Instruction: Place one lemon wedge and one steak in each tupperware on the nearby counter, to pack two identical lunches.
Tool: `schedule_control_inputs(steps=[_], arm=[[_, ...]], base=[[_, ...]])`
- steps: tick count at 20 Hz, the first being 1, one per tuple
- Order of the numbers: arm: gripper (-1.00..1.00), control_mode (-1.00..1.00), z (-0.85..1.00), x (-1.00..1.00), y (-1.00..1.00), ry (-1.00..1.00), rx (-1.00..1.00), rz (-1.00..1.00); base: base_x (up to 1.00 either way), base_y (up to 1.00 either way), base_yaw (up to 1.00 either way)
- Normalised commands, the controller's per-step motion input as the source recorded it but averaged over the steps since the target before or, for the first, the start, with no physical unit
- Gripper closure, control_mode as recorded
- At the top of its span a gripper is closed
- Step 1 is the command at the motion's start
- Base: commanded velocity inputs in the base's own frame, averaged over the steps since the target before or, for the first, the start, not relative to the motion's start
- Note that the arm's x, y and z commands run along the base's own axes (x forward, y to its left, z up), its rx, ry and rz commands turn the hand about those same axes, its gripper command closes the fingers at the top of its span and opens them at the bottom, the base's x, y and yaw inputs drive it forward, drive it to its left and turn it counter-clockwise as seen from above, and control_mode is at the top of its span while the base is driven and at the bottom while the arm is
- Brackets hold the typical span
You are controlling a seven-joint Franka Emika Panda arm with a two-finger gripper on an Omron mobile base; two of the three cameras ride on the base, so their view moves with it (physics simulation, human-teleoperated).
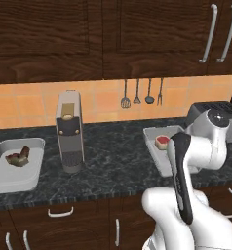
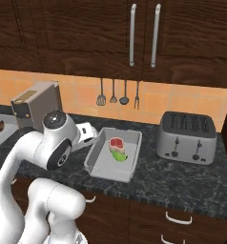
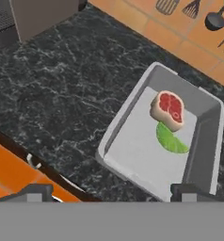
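L/R base: behind arm, fwd-down | hand: close above tupperware [image 3: 205, 141] | shared: counter [image 1: 113, 161]

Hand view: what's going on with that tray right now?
The gripper hangs open over the right tupperware, holding nothing. That tray holds a steak with a green wedge touching it; it looks like lime, not lemon. The left tupperware on the counter beyond the coffee machine holds a brownish piece.

The light-grey tupperware [image 3: 205, 141] is holding a red-and-tan steak [image 3: 169, 109] and a green wedge [image 3: 170, 140] on the black, grey-veined counter [image 3: 62, 94].
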Motion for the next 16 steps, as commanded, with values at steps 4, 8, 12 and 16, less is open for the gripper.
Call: schedule_control_inputs(steps=[4,8,12,16], arm=[[-1.0,-1.0,0.21,-0.51,0.03,-0.04,0.19,-0.42],[-1.0,-1.0,0.05,-0.66,0.07,-0.03,0.3,-0.44],[-1.0,-1.0,0.12,-0.54,0.58,0.0,0.2,-0.38],[-1.0,-1.0,0.0,-0.27,0.4,0.0,0.03,-0.28]], base=[[0.0,0.0,0.0],[0.0,0.0,0.0],[0.0,0.0,0.0],[0.0,0.0,0.0]])
